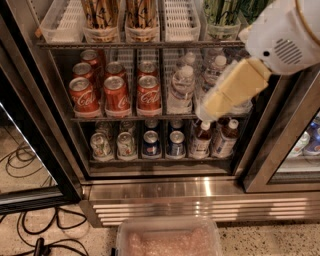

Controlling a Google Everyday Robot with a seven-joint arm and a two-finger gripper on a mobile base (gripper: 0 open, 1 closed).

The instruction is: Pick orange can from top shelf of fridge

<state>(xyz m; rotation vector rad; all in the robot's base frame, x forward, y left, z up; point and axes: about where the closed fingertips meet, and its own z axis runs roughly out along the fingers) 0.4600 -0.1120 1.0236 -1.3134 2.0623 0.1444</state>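
Two orange cans (100, 12) (142, 12) stand side by side in translucent white bins on the top shelf (125, 44) of the open fridge (165, 187). Only their lower halves show; their tops are cut off by the upper edge of the view. My gripper (204, 114), cream-coloured on a white arm (285, 35), hangs at the right in front of the middle rack's water bottles (181, 90). It is below and to the right of the orange cans and apart from them.
Green-patterned cans (222, 12) fill the top right bin. Empty bins (62, 20) (180, 20) flank the orange cans. Red cola cans (117, 92) are on the middle rack, small cans and bottles (150, 142) below. A plastic tub (167, 240) and cables (35, 235) lie on the floor.
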